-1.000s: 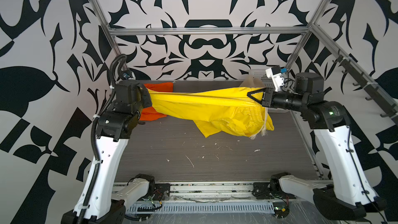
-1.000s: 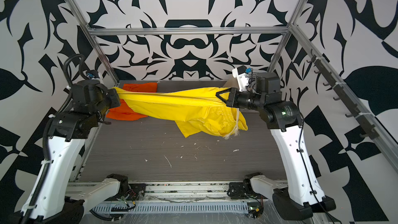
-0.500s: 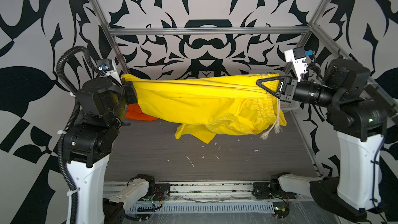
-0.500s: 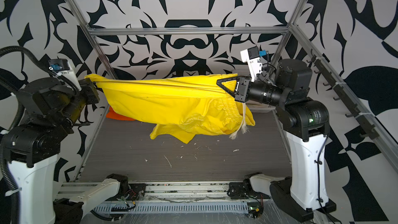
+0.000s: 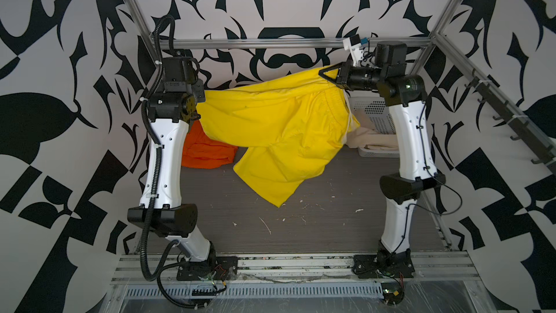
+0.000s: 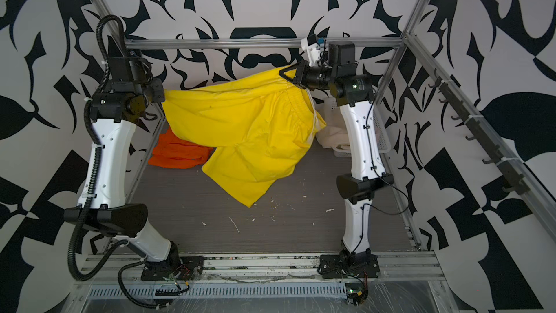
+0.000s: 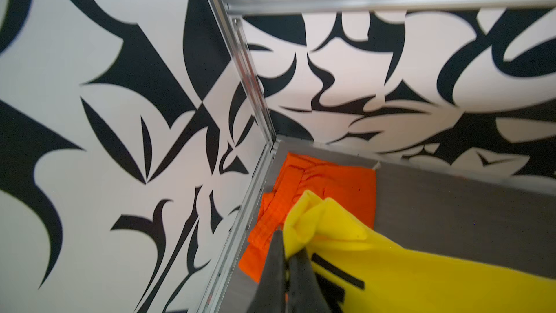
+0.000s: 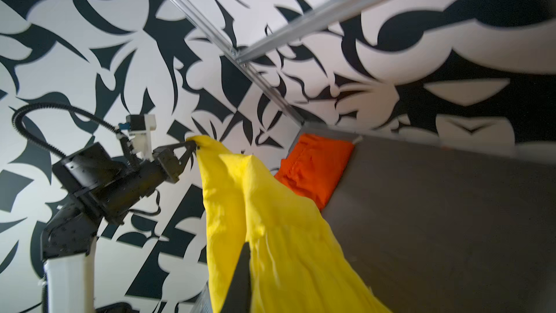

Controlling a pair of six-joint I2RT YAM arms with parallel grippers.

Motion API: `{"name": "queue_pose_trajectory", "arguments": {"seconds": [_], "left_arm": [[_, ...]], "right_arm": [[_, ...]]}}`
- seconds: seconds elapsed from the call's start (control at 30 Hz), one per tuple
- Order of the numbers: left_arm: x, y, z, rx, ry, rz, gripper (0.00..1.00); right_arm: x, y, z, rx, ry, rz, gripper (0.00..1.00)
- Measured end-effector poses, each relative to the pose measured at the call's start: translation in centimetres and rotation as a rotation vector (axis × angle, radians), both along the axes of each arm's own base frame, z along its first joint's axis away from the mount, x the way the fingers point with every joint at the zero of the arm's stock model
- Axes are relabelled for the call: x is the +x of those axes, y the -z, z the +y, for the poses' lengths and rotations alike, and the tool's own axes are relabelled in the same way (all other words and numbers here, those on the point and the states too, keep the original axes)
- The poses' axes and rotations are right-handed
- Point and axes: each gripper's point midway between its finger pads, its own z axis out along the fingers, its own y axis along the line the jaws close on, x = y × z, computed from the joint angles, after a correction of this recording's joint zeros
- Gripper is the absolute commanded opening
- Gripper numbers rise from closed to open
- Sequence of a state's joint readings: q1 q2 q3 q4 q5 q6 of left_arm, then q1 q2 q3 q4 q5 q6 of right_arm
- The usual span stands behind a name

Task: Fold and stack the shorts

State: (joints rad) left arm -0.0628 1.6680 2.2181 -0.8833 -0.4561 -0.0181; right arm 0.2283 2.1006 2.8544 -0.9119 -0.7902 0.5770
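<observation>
Stretched in the air between both arms: yellow shorts (image 5: 270,133), sagging in the middle, upper edge sloping up toward the right. Pinched at a bunched corner by the left end effector (image 7: 290,254), jaws narrow on the cloth. Gripped at the gathered waistband by the right end effector (image 5: 323,73), likewise closed tight on yellow fabric, drawstring (image 5: 349,115) dangling below. Lowest corner hanging over the middle of the bench (image 5: 316,230); touching or just above, cannot tell. Flat in the far-left corner, close against the frame rails (image 7: 249,206): orange shorts (image 5: 207,153), partly overlapped in both top views by the yellow cloth. Spilling from the basket (image 5: 376,106) at the far-right edge, behind the right arm: beige shorts (image 5: 371,138). Open room across the near half of the bench, between the two arm bases, dotted with white scraps (image 5: 266,225).
</observation>
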Motion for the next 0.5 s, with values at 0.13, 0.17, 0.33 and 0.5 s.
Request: {"name": "queue_pose_trajectory", "arguments": {"seconds": [0.13, 0.17, 0.33, 0.5], "left_arm": [[-0.9, -4.6, 0.1, -0.017, 0.013, -0.149, 0.00], [-1.6, -5.7, 0.0, -0.025, 0.023, -0.192, 0.00], [-7.4, -5.2, -0.5, -0.058, 0.067, -0.283, 0.00], [-10.5, 2.7, -0.9, -0.128, 0.073, -0.201, 0.00]], "right_arm": [[1.7, 0.5, -0.2, 0.037, -0.001, 0.019, 0.00], [1.4, 0.7, -0.4, 0.034, -0.002, 0.031, 0.00], [-3.9, 3.1, -1.7, 0.003, -0.011, 0.088, 0.00], [-9.2, 8.8, -2.6, -0.036, -0.056, 0.153, 0.00]]}}
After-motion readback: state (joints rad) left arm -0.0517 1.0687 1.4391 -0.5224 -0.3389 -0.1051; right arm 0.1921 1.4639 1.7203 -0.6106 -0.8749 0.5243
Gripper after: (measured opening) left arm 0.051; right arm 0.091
